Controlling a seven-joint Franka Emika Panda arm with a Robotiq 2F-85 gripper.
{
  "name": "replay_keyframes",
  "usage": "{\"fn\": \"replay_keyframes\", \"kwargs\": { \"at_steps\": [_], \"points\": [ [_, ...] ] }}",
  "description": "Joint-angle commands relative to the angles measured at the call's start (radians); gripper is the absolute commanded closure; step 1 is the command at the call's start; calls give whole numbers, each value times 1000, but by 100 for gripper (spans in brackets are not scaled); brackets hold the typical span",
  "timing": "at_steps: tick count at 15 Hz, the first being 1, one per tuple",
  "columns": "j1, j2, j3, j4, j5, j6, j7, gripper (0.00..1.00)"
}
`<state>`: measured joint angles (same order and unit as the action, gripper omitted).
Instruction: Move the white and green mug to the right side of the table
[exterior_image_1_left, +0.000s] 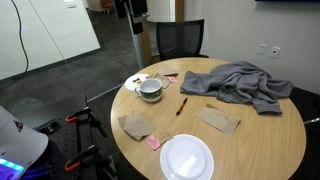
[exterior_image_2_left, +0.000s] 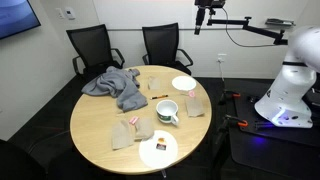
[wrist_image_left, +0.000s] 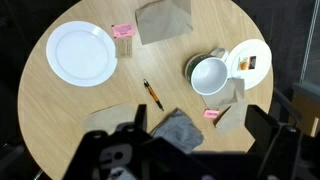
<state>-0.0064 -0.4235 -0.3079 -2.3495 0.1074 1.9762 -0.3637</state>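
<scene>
The white and green mug (exterior_image_1_left: 150, 91) stands upright on the round light wood table (exterior_image_1_left: 255, 135), next to a small white saucer (exterior_image_1_left: 143, 79). It also shows in an exterior view (exterior_image_2_left: 167, 112) and in the wrist view (wrist_image_left: 209, 76), seen from above and empty. My gripper (wrist_image_left: 197, 137) is open and empty, with its dark fingers wide apart. It hangs high above the table, well clear of the mug. In both exterior views it sits at the top of the picture (exterior_image_1_left: 131, 10) (exterior_image_2_left: 203, 16).
A large white plate (wrist_image_left: 82, 53) lies near the table edge. A grey cloth (exterior_image_1_left: 240, 85) is heaped on the table. A pen (wrist_image_left: 152, 95), brown napkins (wrist_image_left: 163, 18) (exterior_image_1_left: 219, 120) and small pink packets (wrist_image_left: 212, 114) lie about. Black chairs (exterior_image_2_left: 90, 45) stand behind the table.
</scene>
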Motion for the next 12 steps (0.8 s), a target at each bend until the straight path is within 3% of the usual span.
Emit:
{"fn": "replay_keyframes", "kwargs": {
  "at_steps": [1,8,12],
  "points": [
    [-31,5,27,2,13,-4,-11,0],
    [-31,5,27,2,13,-4,-11,0],
    [-14,66,74,-1,21,38,29,0]
  ]
}}
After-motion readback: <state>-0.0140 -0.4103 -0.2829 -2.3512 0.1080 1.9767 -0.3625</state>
